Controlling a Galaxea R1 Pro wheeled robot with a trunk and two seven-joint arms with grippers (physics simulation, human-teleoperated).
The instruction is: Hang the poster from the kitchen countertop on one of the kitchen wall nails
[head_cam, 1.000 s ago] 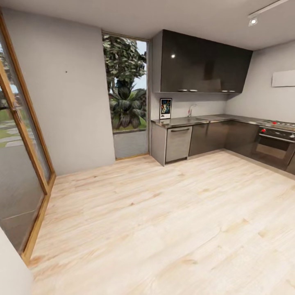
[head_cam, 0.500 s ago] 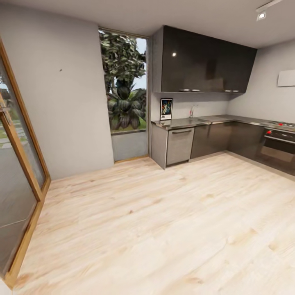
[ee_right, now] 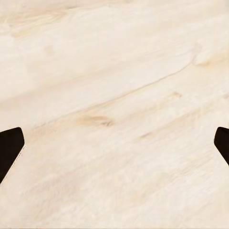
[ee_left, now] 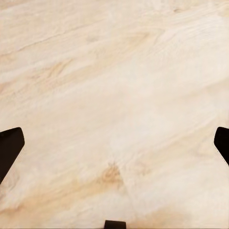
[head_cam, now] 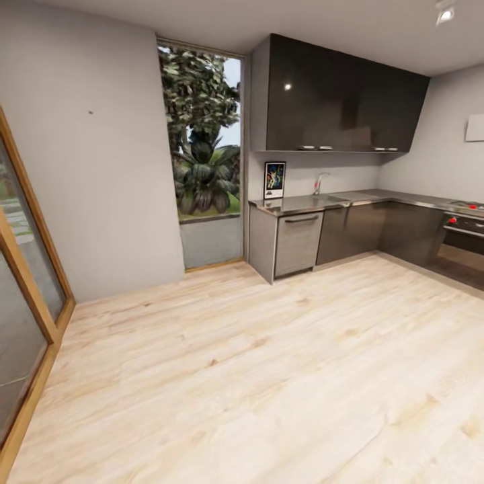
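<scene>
The poster (head_cam: 274,179) stands upright at the left end of the kitchen countertop (head_cam: 306,202), leaning against the wall under the dark upper cabinets. A chrome tap (head_cam: 318,183) rises a little to its right. A small dark wall nail (head_cam: 89,111) shows on the grey wall at the left. My left gripper (ee_left: 114,145) is open, its dark fingertips (ee_left: 9,149) spread wide over bare wooden floor. My right gripper (ee_right: 114,145) is open too, fingertips (ee_right: 9,149) far apart above the floor, nothing between them.
Pale wooden floor (head_cam: 255,363) stretches between me and the kitchen. A tall window (head_cam: 202,144) with plants outside sits left of the cabinets. A wood-framed glass door (head_cam: 23,289) lines the left side. An oven with red knobs (head_cam: 464,232) stands at the right.
The whole head view has shifted: the counter and poster sit slightly nearer and lower, the glass door slides off to the left, the oven toward the right edge. The camera has moved.
</scene>
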